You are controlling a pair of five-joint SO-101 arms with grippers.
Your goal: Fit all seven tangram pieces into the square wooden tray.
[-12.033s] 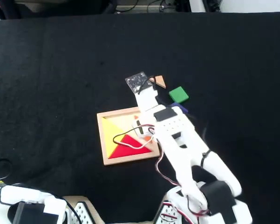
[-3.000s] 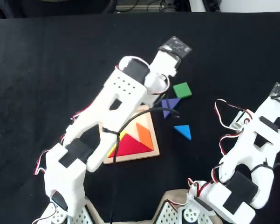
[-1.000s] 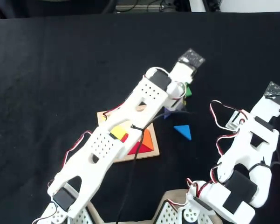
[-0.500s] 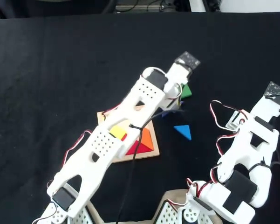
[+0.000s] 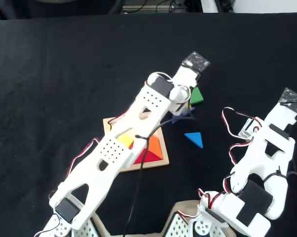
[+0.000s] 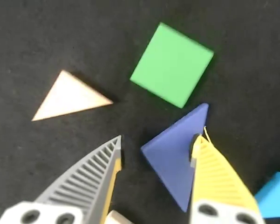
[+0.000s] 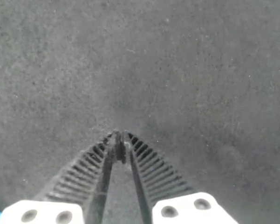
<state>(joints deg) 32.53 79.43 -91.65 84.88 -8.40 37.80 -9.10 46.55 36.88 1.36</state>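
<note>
The square wooden tray [image 5: 155, 163] lies mid-table with an orange piece [image 5: 155, 144], a red piece [image 5: 146, 157] and a yellow piece [image 5: 124, 140] in it, half hidden under my left arm [image 5: 153, 98]. My left gripper [image 6: 158, 140] is open low over the mat. Its yellow finger [image 6: 209, 163] overlaps a dark blue triangle [image 6: 172, 156], and its grey finger rests beside that triangle. Just past it lie a green square [image 6: 172, 64] and a tan triangle [image 6: 70, 97]. A light blue triangle [image 5: 193, 139] lies apart, right of the tray. My right gripper [image 7: 119, 140] is shut over bare mat.
My right arm [image 5: 267, 143] is held low at the table's right side, away from the pieces. The black mat [image 5: 64, 64] covers the whole table. A black cable [image 5: 138, 182] hangs from my left arm across the tray's front edge.
My left wrist has shifted far to the right and forward, over the dark blue triangle. The right arm has moved from over the tray to the table's right side, and its gripper has shut.
</note>
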